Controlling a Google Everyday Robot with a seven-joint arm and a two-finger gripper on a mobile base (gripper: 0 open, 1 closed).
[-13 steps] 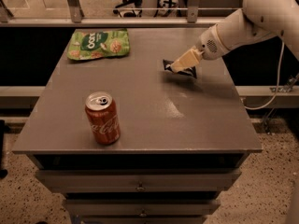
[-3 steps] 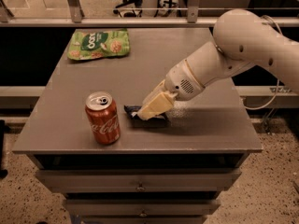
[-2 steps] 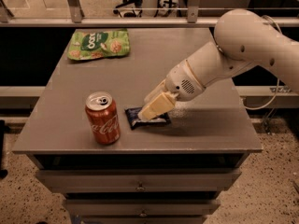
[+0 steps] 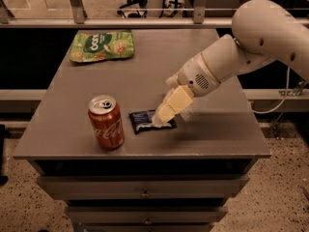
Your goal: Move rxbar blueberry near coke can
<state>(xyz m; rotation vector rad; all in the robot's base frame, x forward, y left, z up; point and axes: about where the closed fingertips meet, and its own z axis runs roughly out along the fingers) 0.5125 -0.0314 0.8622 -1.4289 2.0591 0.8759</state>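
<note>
The rxbar blueberry (image 4: 144, 121), a small dark navy wrapper, lies flat on the grey table (image 4: 217, 129) just right of the coke can (image 4: 105, 123). The red can stands upright near the table's front left, a small gap from the bar. My gripper (image 4: 162, 118) comes down from the right on the white arm (image 4: 251, 42), and its cream tip is open just above the bar's right end, covering that end.
A green chip bag (image 4: 101, 46) lies at the table's back left. The table's front edge is close below the can and the bar, with drawers (image 4: 145, 192) beneath. A rail and glass run behind the table.
The arm carried the bar from the table's back right down to the front beside the can. Over the last second my gripper opened and left the bar lying flat on the table.
</note>
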